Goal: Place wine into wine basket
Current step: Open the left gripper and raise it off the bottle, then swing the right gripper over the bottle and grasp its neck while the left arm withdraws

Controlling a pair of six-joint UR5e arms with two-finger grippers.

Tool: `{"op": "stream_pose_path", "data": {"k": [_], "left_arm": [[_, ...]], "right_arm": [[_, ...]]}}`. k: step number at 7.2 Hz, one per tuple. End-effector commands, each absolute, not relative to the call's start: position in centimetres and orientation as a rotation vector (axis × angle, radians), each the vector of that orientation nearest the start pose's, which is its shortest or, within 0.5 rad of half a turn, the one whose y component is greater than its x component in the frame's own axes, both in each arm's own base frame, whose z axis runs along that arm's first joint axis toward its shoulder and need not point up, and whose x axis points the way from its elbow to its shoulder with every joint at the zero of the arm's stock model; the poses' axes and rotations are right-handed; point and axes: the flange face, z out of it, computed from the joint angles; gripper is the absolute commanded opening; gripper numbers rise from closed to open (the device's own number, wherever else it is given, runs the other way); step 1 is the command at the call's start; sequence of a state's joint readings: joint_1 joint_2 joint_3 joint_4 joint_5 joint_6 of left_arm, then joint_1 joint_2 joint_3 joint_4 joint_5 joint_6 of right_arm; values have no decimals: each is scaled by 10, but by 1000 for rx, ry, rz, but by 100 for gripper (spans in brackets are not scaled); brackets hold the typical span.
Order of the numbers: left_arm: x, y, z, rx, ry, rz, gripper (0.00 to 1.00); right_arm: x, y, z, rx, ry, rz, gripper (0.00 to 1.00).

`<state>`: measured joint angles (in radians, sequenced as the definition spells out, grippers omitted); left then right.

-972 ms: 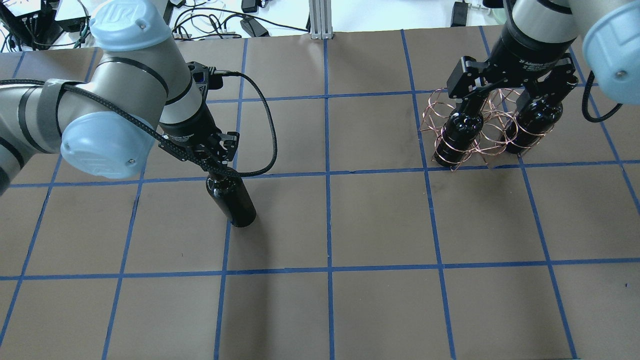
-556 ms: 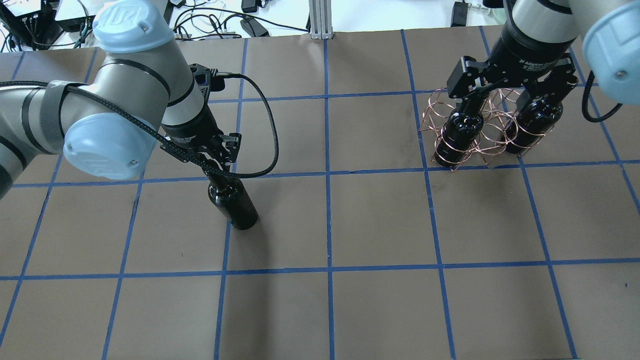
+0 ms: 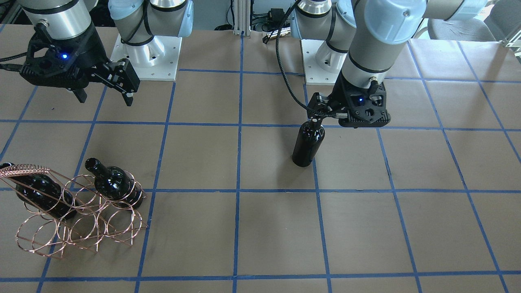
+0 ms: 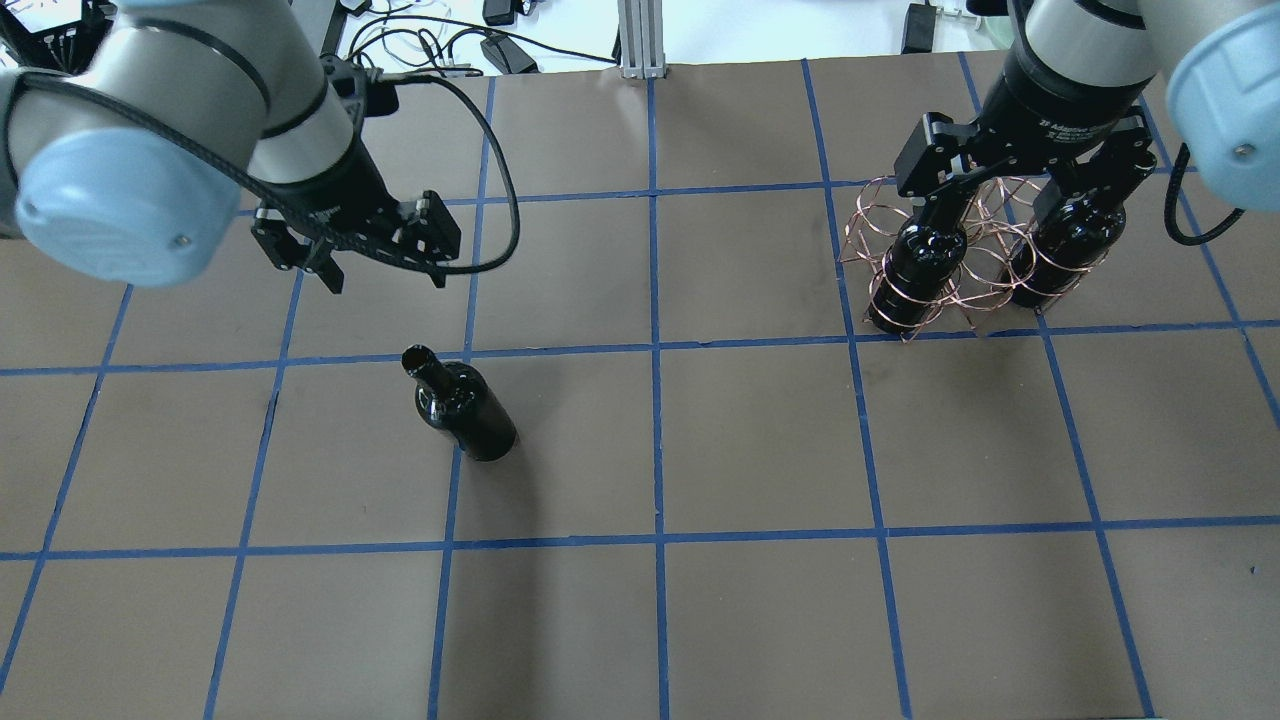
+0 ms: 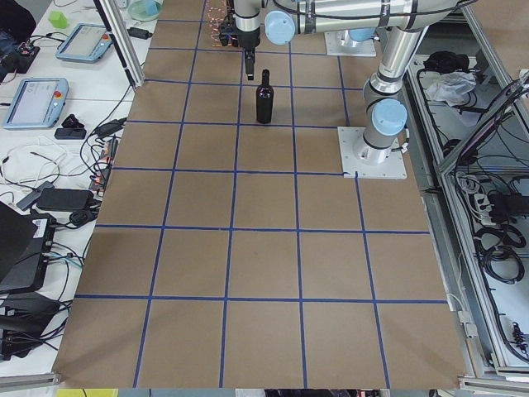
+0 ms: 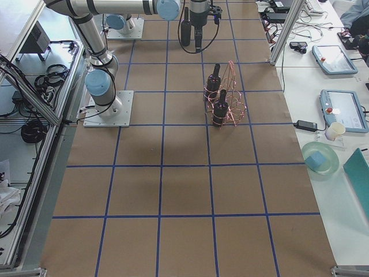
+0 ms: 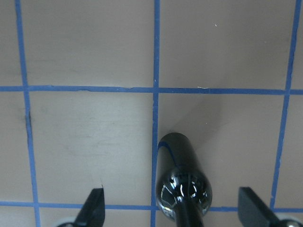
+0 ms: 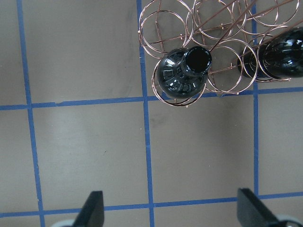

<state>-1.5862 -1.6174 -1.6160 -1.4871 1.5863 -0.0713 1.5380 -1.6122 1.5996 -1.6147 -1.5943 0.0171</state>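
The wine bottle (image 4: 468, 410), glossy black, stands upright and free on the brown table; it also shows in the front view (image 3: 308, 143) and the left wrist view (image 7: 182, 187). My left gripper (image 4: 386, 276) is open and empty, raised above and behind the bottle, its fingertips (image 7: 94, 208) wide on either side of the neck. The copper wire wine basket (image 4: 868, 228) stands at the far right with two black bottles (image 4: 912, 270) (image 4: 1062, 250) in it. My right gripper (image 4: 1012, 198) hovers open and empty over the basket (image 8: 163, 28).
The table is brown paper with a blue tape grid (image 4: 655, 350). Cables and boxes (image 4: 480, 45) lie past the far edge. The arm bases (image 3: 146, 53) stand at the robot's side. The basket's lower rings (image 3: 77, 232) hold nothing.
My left gripper let go of the bottle's neck, opened, and moved up and back to the left. The bottle stays standing. The right arm has not moved.
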Motion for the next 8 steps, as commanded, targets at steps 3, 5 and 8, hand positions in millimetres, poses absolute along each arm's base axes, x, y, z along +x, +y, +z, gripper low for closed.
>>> {"op": "stream_pose_path", "data": {"k": [3, 5, 8], "left_arm": [[-19, -543, 504, -339, 3039, -94, 100], [50, -526, 500, -305, 3028, 5, 100], [74, -510, 506, -145, 2968, 93, 100]], "right_arm": [[185, -468, 499, 200, 3142, -142, 99], [258, -447, 496, 217, 3118, -161, 99], [404, -421, 473, 222, 3067, -201, 99]]}}
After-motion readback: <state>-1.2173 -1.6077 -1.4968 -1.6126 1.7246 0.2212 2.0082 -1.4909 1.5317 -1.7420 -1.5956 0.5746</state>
